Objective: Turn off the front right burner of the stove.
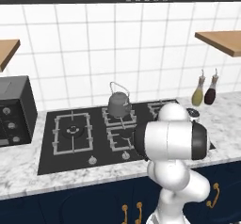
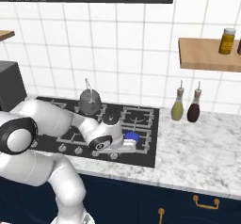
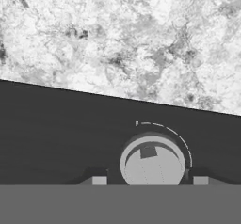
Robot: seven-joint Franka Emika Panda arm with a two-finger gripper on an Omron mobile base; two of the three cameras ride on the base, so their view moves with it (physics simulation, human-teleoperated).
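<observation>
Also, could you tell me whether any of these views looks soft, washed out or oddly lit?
Left base view: soft throughout, flat even light, the kettle casts little shadow. Right base view: equally soft; the front right burner glows blue. Hand view: grey, almost colourless; the knob is clear on the stove, and the marble counter looks bright and mottled.
</observation>
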